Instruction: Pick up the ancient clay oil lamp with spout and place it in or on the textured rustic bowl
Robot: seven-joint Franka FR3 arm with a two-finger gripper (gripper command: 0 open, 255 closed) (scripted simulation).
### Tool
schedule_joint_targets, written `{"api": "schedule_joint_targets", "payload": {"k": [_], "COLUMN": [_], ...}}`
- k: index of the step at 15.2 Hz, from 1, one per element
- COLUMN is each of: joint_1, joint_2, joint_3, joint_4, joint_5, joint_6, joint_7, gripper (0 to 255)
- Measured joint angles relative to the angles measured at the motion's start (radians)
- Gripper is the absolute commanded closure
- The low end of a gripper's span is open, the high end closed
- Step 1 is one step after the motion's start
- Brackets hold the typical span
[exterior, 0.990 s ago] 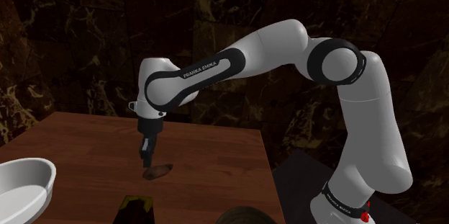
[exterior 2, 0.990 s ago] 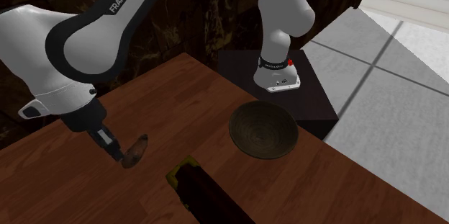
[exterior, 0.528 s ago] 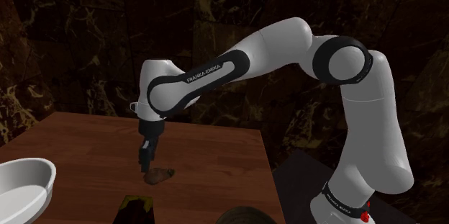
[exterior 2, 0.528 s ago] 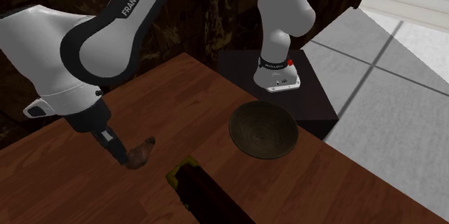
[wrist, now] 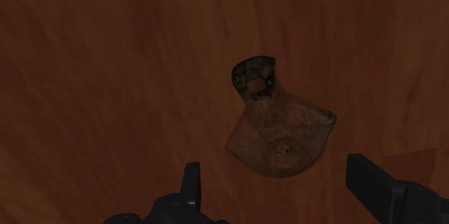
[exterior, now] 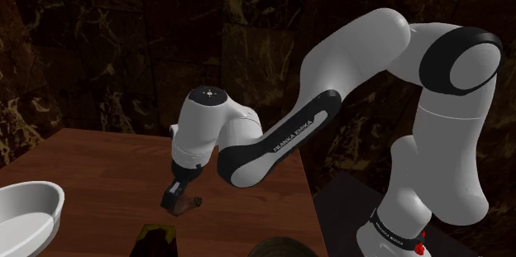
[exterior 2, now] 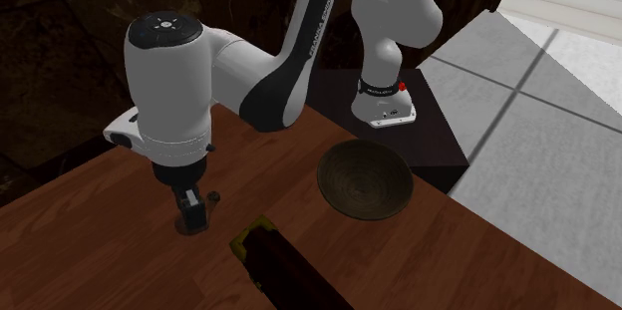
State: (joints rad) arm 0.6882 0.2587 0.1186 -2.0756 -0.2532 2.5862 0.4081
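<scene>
Two black fingers (wrist: 376, 189) stood wide apart in the wrist view, cut off by the frame below their tips. The oil lamp (wrist: 282, 135) lay on the wooden table (wrist: 108, 57) between them, touched by neither. It was a brown, mottled thing, its round body nearer the gripper and its blackened spout pointing away.

In the second exterior view the gripper (exterior 2: 188, 220) hung upright just above the table and hid nearly all of the lamp. In the shoulder view a little of the lamp peeked out beside the fingertips, dim and hard to make out.

The dark ribbed bowl (exterior 2: 365, 179) sat well apart from the lamp, near the table edge by the stand (exterior 2: 439, 149); the shoulder view's bottom edge cut it to a sliver. A dark box (exterior 2: 282, 268) with a yellowish corner stood near the gripper, cropped by the frame, and what it was could not be told. A white bowl (exterior: 29, 210) was half cut off at the shoulder view's left.
</scene>
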Motion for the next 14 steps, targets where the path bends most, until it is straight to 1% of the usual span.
{"api": "schedule_joint_targets", "payload": {"k": [4,10,11,14], "joint_1": [0.007,0.009,0.009,0.009], "joint_2": [0.043,0.052,0.052,0.052], "joint_3": [-0.013,-0.014,-0.014,-0.015], "joint_4": [0.004,0.008,0.008,0.009], "joint_5": [-0.026,-0.029,-0.029,-0.029], "joint_6": [0.040,0.046,0.046,0.046], "joint_7": [0.026,0.029,0.029,0.029], "gripper": [0,0,255,255]}}
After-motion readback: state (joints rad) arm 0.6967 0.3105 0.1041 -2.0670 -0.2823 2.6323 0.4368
